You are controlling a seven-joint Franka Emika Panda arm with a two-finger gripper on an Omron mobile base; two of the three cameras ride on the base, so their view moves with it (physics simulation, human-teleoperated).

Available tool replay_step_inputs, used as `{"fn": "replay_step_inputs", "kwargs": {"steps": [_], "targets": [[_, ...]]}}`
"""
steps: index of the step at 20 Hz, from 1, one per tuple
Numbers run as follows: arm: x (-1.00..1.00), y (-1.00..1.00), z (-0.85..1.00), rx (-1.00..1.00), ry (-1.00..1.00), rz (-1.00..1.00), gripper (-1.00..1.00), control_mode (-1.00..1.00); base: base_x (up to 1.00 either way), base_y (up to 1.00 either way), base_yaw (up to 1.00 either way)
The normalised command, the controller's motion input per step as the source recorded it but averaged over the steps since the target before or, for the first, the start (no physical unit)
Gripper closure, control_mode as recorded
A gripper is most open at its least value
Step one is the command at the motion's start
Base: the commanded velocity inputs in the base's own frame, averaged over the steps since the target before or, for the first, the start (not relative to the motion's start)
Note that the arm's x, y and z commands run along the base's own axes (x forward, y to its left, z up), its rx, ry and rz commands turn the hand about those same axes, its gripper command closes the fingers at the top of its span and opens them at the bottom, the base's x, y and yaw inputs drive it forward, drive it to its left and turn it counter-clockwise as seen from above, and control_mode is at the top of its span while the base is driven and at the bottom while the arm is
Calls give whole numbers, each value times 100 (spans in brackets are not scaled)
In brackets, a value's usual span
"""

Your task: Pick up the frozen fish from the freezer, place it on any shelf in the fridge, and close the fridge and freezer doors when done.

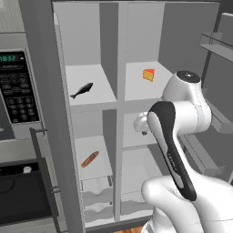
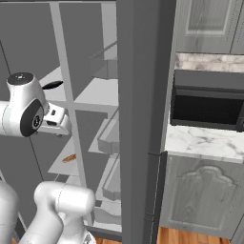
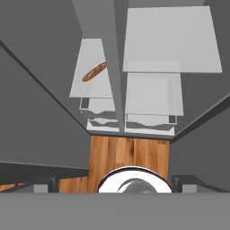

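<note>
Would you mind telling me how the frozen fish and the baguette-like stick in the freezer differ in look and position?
The frozen fish is black with a forked tail; the baguette-like stick is orange-brown and plain-ended. The fish lies on the freezer's upper shelf, the stick on the shelf below, just above the drawers. Both are slim, lie slanted the same way and rest untouched on white shelves.

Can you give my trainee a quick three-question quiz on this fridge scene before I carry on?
1. True or false: the frozen fish lies on the freezer's top shelf.
2. What lies on the fridge's uppermost shelf? A) cheese wedge B) baguette stick C) a bottle
3. Fill in: the gripper is ____, holding nothing.

Key: 1 true; 2 A; 3 open.
</note>
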Motion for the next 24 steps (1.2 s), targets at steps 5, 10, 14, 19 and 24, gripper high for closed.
{"fn": "replay_step_inputs", "kwargs": {"steps": [5,10,14,19,24], "targets": [[0,0,0,0,0,0,-100,-100,0,0,0],[0,0,0,0,0,0,-100,-100,0,0,0],[0,0,0,0,0,0,-100,-100,0,0,0],[0,0,0,0,0,0,-100,-100,0,0,0],[0,0,0,0,0,0,-100,100,0,2,0]]}}
